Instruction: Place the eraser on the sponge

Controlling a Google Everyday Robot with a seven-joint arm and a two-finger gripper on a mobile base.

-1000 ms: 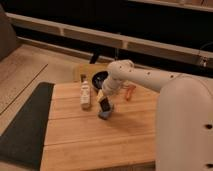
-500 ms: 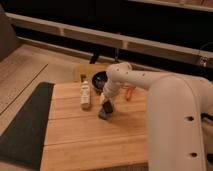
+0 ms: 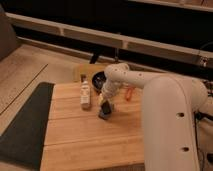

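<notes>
The blue sponge (image 3: 104,115) lies on the wooden table (image 3: 85,135) near its middle. The dark piece at the top of the sponge is part of my gripper (image 3: 106,103). My gripper reaches down from the white arm (image 3: 150,90), which comes in from the right. Whether the eraser rests on the sponge is unclear.
A white-and-tan carton (image 3: 85,93) stands just left of the gripper. A dark bowl (image 3: 99,80) sits behind it. A small orange object (image 3: 129,92) lies right of the arm's wrist. A dark mat (image 3: 22,125) covers the floor left of the table.
The arm has shifted slightly; the gripper has come down over the sponge and is opening.
</notes>
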